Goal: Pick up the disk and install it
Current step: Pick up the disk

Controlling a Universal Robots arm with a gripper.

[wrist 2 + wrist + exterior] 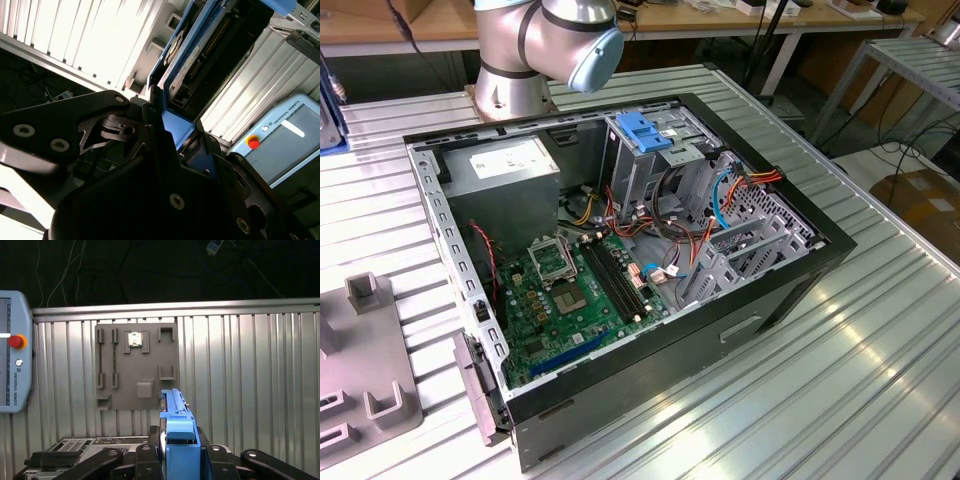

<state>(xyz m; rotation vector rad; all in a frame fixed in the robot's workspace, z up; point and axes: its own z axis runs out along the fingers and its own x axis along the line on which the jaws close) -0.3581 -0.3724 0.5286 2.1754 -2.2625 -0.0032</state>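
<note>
Disk (178, 422) gripped edge-on by hand (179, 452); held end largely hidden.

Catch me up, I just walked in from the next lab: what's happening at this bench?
The robot arm's claw is shut on the disk, gripping it by its blue carrier, as the first wrist view shows. The open computer case lies on the ribbed metal table, and the disk is not yet installed in it.
</note>
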